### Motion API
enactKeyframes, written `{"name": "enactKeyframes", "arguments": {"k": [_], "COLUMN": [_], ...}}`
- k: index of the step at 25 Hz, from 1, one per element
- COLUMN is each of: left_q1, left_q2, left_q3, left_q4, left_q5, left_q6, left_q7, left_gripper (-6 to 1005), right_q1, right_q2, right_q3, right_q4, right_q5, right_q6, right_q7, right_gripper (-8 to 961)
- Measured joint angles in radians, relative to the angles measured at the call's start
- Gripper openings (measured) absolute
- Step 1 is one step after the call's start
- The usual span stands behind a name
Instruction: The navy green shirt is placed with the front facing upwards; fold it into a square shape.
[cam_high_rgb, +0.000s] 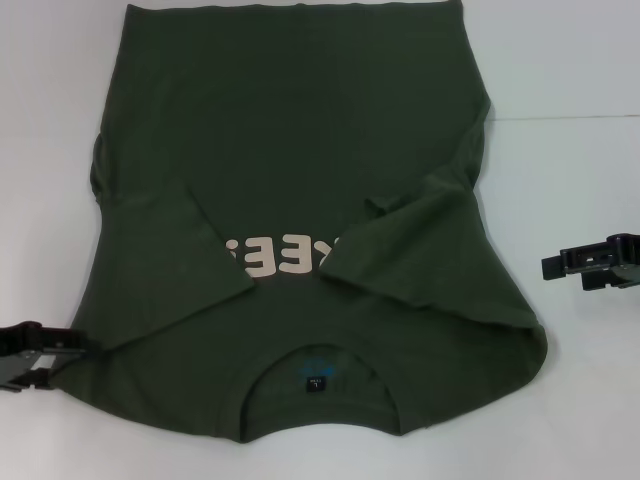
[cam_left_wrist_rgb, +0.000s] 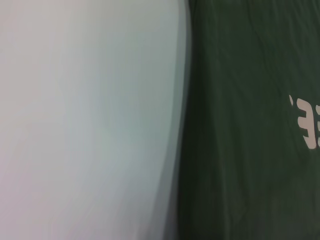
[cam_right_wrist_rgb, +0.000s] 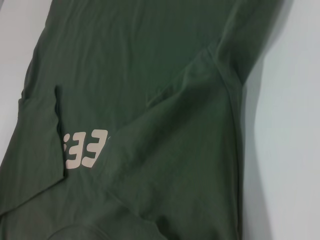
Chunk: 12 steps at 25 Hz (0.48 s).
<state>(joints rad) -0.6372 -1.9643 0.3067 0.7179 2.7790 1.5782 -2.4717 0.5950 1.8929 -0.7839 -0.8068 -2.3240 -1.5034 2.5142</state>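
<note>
The navy green shirt (cam_high_rgb: 300, 150) lies front up on the white table, collar toward me and hem at the far edge. Both sleeves are folded inward: one (cam_high_rgb: 160, 260) from the left, the other (cam_high_rgb: 420, 250) from the right, and they cover part of the cream lettering (cam_high_rgb: 280, 257). A small dark label (cam_high_rgb: 316, 372) shows inside the collar. My left gripper (cam_high_rgb: 60, 348) sits low at the shirt's near-left shoulder edge. My right gripper (cam_high_rgb: 552, 266) hovers over bare table, apart from the shirt's right side. The wrist views show the shirt (cam_left_wrist_rgb: 250, 125) (cam_right_wrist_rgb: 150, 75) and its lettering (cam_left_wrist_rgb: 305, 125) (cam_right_wrist_rgb: 85, 150).
The white table (cam_high_rgb: 570, 150) has bare surface on both sides of the shirt. A thin seam line (cam_high_rgb: 560, 118) crosses it at the far right. The shirt's hem reaches the head view's top edge.
</note>
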Motion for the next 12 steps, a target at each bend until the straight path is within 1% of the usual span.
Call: {"name": "enactKeyframes", "arguments": {"k": [12], "left_q1": [-0.031], "left_q2": [-0.003], "left_q3": [0.005], "left_q4": [-0.037], "left_q5": [-0.002], "left_q6": [-0.012], "left_q7": [-0.01], "left_gripper": [880], "right_q1": [0.002], "right_q2": [0.0], "right_q3": [0.001], "right_q4": [0.0], "right_q5": [0.0], "right_q6": [0.0], "right_q7": [-0.005], "right_gripper": [841]}}
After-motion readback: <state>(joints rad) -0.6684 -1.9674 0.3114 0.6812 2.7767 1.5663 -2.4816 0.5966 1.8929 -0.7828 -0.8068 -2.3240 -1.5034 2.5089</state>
